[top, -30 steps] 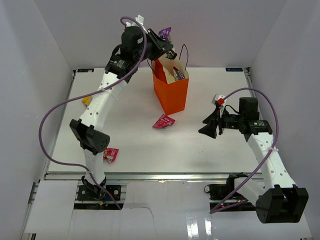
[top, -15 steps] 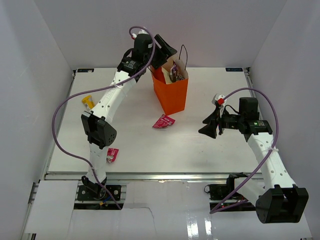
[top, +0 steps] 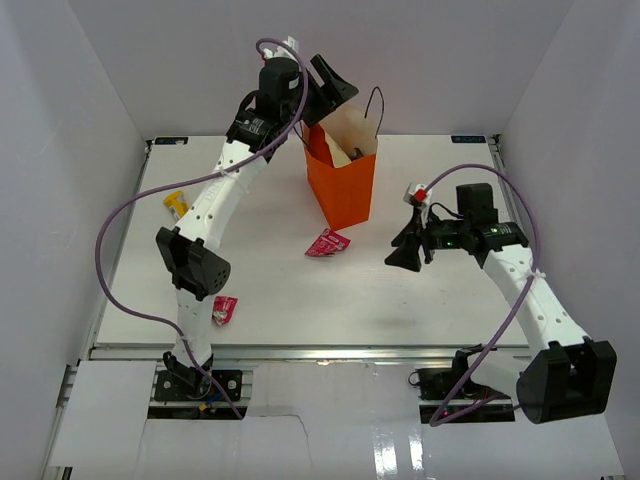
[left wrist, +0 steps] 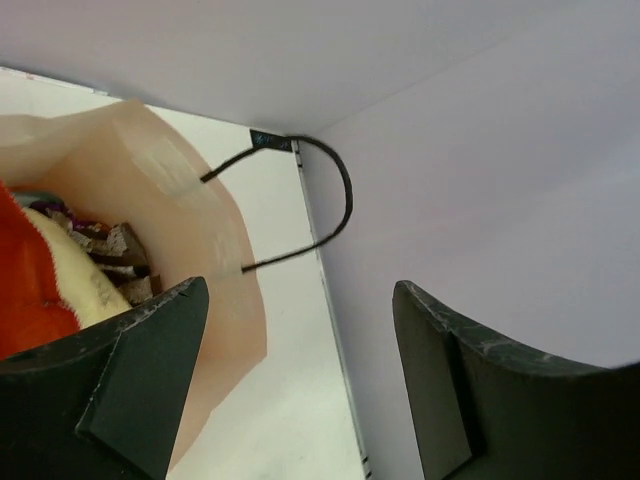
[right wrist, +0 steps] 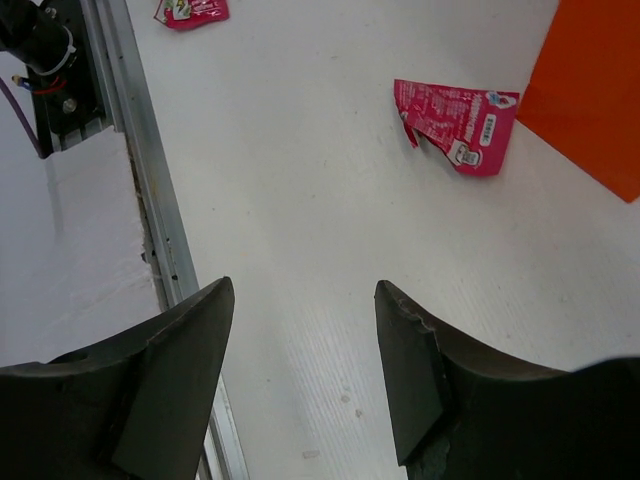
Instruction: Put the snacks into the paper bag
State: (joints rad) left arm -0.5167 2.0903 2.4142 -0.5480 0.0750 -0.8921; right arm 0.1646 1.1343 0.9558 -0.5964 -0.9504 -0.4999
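The orange paper bag [top: 342,188] stands upright at the back middle of the table. Its cream inside [left wrist: 170,190] and a black cord handle [left wrist: 335,205] show in the left wrist view, with wrapped snacks [left wrist: 95,240] lying inside. My left gripper [top: 336,92] hovers open over the bag's mouth with nothing between its fingers [left wrist: 140,370]. A pink packet [top: 327,243] lies on the table in front of the bag. My right gripper [top: 399,250] hangs open and empty to the right of that pink packet [right wrist: 458,113].
A second pink packet [top: 222,309] lies near the front left by the left arm; it also shows as the far packet [right wrist: 190,10] in the right wrist view. A yellow packet [top: 176,203] lies at the left. White walls enclose the table. A metal rail [right wrist: 150,220] runs along the front edge.
My left gripper has opened above the bag, and the purple packet it held is gone from its jaws. My right arm has shifted left toward the pink packet.
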